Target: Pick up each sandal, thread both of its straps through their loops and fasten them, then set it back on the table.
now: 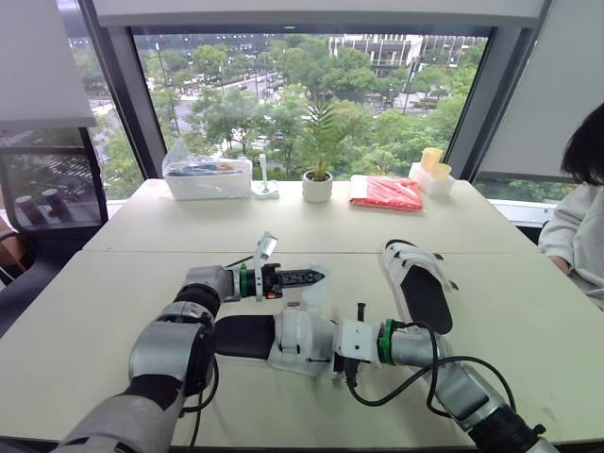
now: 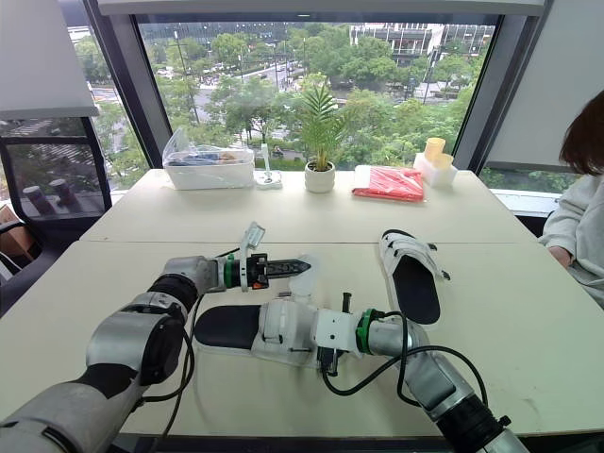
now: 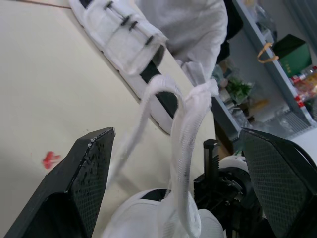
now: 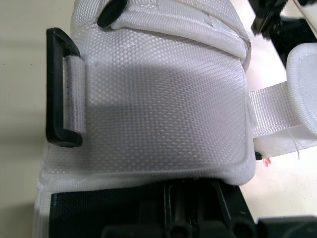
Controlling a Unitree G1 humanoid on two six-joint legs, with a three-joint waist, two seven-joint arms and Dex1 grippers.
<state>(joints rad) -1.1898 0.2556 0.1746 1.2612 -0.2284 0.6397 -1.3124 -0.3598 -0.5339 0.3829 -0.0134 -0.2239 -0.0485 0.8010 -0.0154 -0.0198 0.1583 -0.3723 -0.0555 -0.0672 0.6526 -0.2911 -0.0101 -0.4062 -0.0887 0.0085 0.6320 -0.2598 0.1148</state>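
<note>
Rising between spread fingers [image 3: 84, 183] of left tool [image 3: 176, 139]: sandal strap [image 3: 184, 126].

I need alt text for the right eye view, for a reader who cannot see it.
On a beige table, the robot's right gripper is at a white sandal with a black sole, and its left gripper points at the sandal's raised strap. A second sandal lies farther right.

No lettering, label, brand mark, number or sign can be read on the near sandal [image 2: 226, 327], the far sandal [image 2: 412, 288], or anything else on the surface [image 2: 528, 330].
</note>
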